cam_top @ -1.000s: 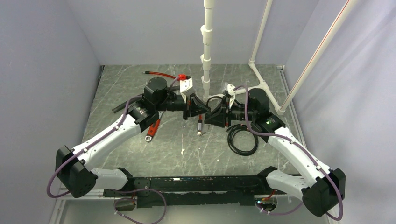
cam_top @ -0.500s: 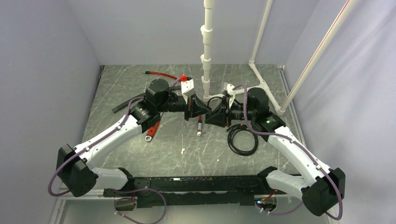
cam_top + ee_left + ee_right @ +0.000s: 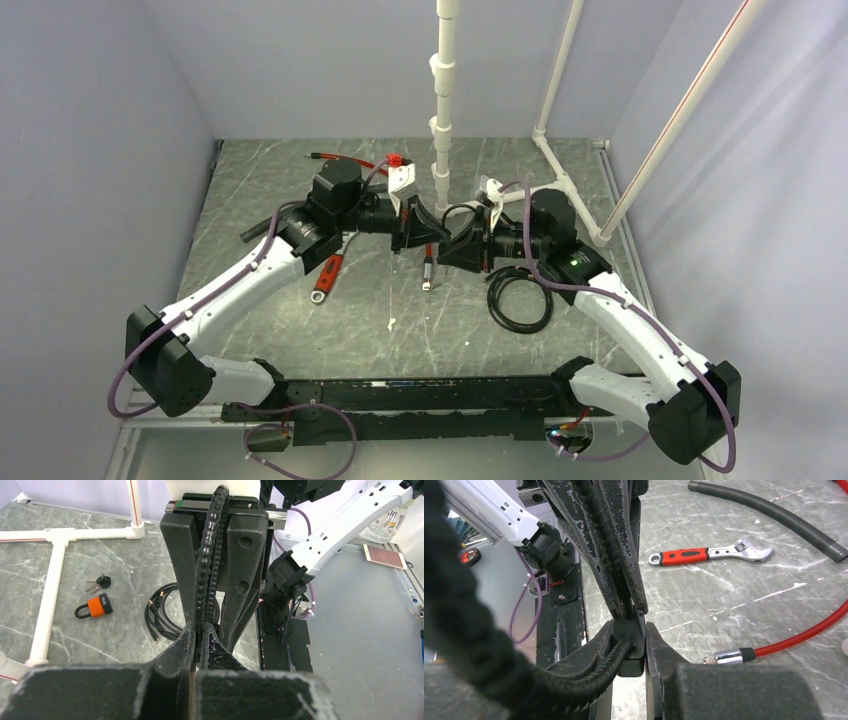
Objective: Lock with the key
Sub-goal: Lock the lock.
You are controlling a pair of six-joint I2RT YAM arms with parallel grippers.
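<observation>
The key (image 3: 100, 582) is held between the left gripper's fingertips. Other keys lie flat on the table (image 3: 115, 550), loose, with neither arm touching them. From the left gripper (image 3: 199, 632) they sit off to the left and farther out, just beside an orange padlock (image 3: 97, 606) that lies flat a little nearer.

The left gripper's fingers are pressed together. Their tips meet a small black block (image 3: 631, 630), with the key caught between them. The right gripper (image 3: 629, 645) faces the left one tip to tip and pinches that block from both sides. A braided black cable (image 3: 609, 665) comes out of the block and runs back along the right gripper's own fingers. In the left wrist view it climbs between those fingers.

A coiled cable (image 3: 160, 615) rests on the table between the padlock and the left gripper. A white pipe (image 3: 50, 595) lies flat to the left of the padlock.

Seen from the right gripper, a red-handled wrench (image 3: 709, 555) lies ahead and to the right, well apart from the fingers. A red cable (image 3: 794, 637) with a metal tip points in from the right, near the right-hand finger. A grey ribbed hose (image 3: 764, 512) crosses farther out to the right.
</observation>
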